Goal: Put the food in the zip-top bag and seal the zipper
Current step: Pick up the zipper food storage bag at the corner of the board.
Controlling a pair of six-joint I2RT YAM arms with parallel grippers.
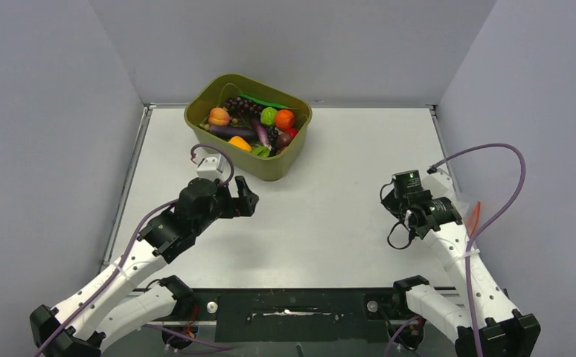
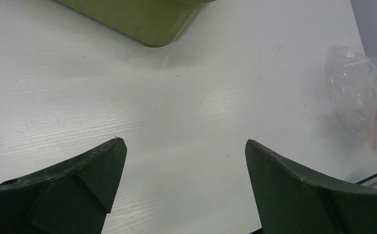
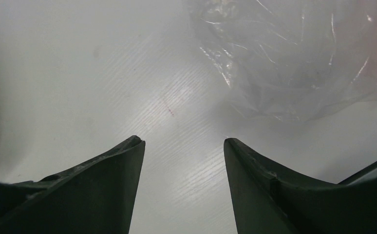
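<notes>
No lettering can be read anywhere; a small pale mark on top of the right wrist housing point(image 1: 411, 179) in the top view is too small to make out.

In the top view the left arm reaches from the lower left up toward the centre, with the left gripper point(image 1: 245, 198) raised over the table point(image 1: 330, 186), just below the olive-green tub point(image 1: 270, 167). Its wrist view shows the dark fingers point(image 2: 96, 170) spread wide with only bare table between them. The right arm rises from the lower right corner, its wrist bent steeply down near the right edge of the table. The right gripper point(image 3: 184, 141) also stands parted, holding nothing, with white surface in the gap.

The food point(image 1: 251, 123) lies piled in the tub at the upper centre of the top view: an orange fruit point(image 1: 219, 116), a green one point(image 1: 269, 115), dark grapes point(image 1: 240, 105), an eggplant point(image 1: 233, 132), a yellow-orange pepper point(image 1: 240, 143).

The zip-top bag point(image 3: 298, 63) lies crumpled on the table, filling the upper right of the right wrist view, beyond the fingertips and not touching them. The top view shows little of it besides the red-orange zipper point(image 1: 476, 216) beside the right forearm. The left wrist view catches the bag at its right edge, well apart from the tub's corner at the top of that frame. A green sliver at the left edge of the right wrist view is the edge of the tub.
</notes>
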